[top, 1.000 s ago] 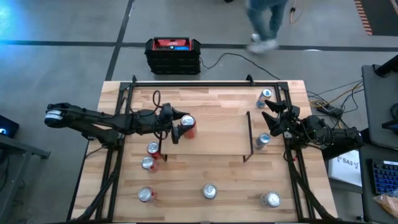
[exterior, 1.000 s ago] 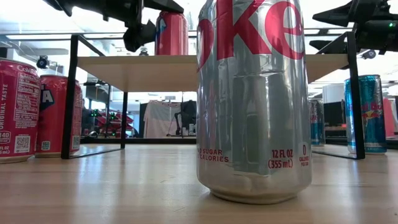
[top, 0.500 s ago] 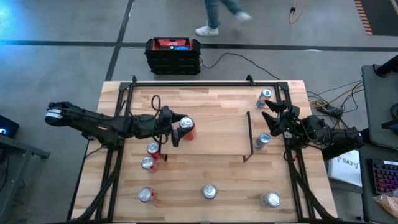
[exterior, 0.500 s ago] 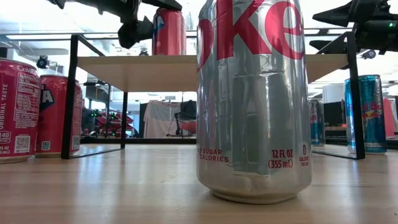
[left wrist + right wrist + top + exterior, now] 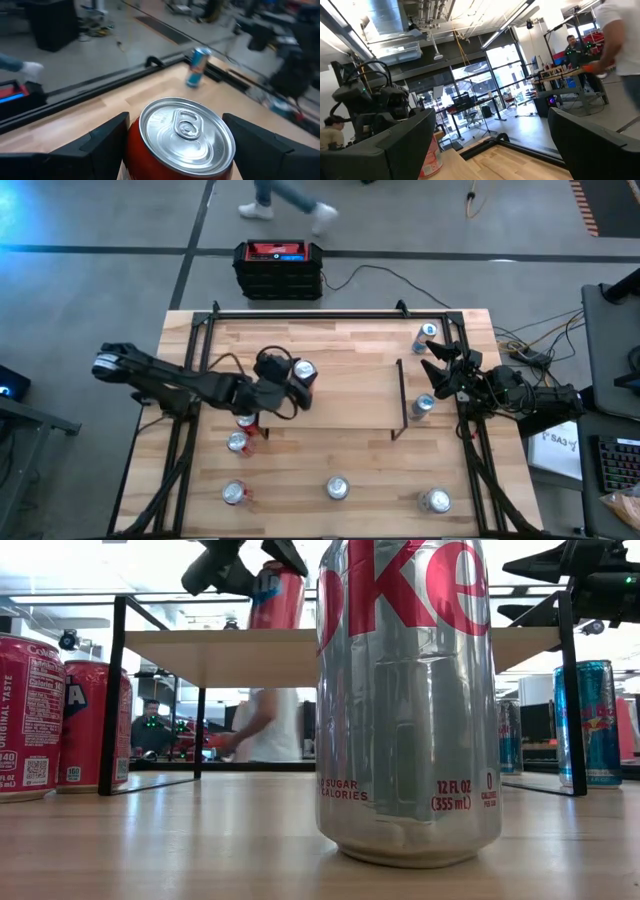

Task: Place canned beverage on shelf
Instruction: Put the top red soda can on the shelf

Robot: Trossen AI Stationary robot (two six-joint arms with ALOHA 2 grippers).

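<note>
Since a second ago the left end effector (image 5: 292, 385), still clenched around the red can (image 5: 303, 372), has tilted it on the shelf (image 5: 350, 395).

Both arms are dark, near-black, built of slim jointed links; the left arm (image 5: 170, 380) ends at its outer joint in a pale grey cap and trails a thin black cable looping near its wrist. The right arm (image 5: 520, 392) has blocky black housings. Each gripper's fingers (image 5: 105, 140) are matte black, flat-faced wedges.
</note>
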